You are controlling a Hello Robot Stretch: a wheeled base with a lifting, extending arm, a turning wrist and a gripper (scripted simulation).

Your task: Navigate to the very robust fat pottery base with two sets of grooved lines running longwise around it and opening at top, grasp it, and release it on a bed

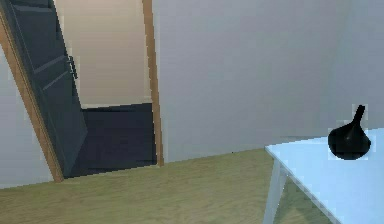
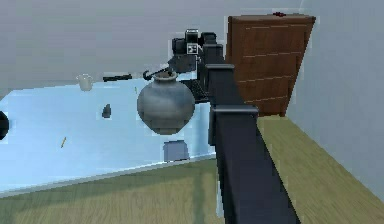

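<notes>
- Grab looks done: the fat grey pot (image 2: 165, 105) hangs at my jaws, out at the arm's far end, clear of the pale worktop (image 2: 60, 165)
- How my jaws are set, can't tell
- Left: drive to a bed, maybe through the open door (image 1: 52, 90), and let go
</notes>
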